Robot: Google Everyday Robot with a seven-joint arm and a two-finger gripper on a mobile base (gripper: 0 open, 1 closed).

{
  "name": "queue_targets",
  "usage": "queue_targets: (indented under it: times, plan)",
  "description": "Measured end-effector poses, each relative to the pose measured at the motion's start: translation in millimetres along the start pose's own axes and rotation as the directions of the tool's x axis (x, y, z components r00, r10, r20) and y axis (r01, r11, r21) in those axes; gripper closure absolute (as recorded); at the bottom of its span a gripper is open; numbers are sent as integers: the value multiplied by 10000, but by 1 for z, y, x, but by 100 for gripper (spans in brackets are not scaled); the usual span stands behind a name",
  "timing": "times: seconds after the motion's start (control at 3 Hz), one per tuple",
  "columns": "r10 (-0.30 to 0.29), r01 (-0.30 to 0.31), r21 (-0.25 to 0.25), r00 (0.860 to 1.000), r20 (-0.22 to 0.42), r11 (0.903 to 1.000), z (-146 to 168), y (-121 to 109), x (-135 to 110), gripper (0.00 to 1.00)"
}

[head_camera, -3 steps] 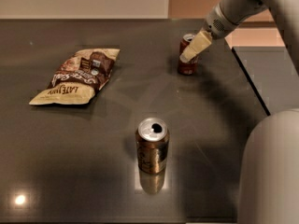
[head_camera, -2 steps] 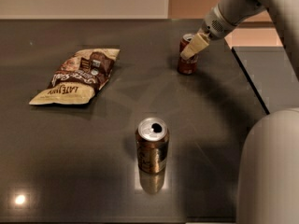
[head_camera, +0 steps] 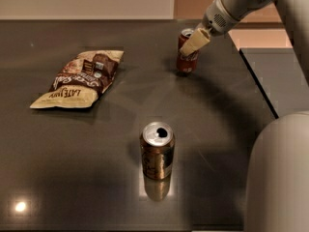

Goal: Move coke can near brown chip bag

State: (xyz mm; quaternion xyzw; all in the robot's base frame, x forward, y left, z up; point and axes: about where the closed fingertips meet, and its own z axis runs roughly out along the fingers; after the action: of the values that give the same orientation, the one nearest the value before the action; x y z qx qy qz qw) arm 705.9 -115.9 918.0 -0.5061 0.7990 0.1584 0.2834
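Observation:
The coke can point(head_camera: 185, 63), red with a silver top, stands at the far right of the dark table point(head_camera: 87, 149), slightly tilted. My gripper point(head_camera: 189, 47) reaches in from the upper right and is shut on the can's upper part, with one beige finger point(head_camera: 196, 41) across its front. The other finger is hidden behind the can. The brown chip bag point(head_camera: 79, 79) lies flat at the left, well apart from the can.
A brown-gold can point(head_camera: 157, 151) with a silver top stands upright at the front middle. The table's right edge point(head_camera: 258, 83) runs just right of the coke can. My pale body point(head_camera: 282, 178) fills the lower right corner.
The gripper and the coke can have moved together a little to the left, toward the chip bag. The chip bag and the brown-gold can have not moved.

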Motion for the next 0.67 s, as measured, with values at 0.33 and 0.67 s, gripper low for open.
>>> queue_targets:
  times: [0.33, 0.67]
  plan:
    - [-918, 933, -491, 9953, 305, 9944, -2, 33, -30, 100]
    - [-1895, 1919, -966, 9813, 334, 9767, 8, 70, -55, 100]
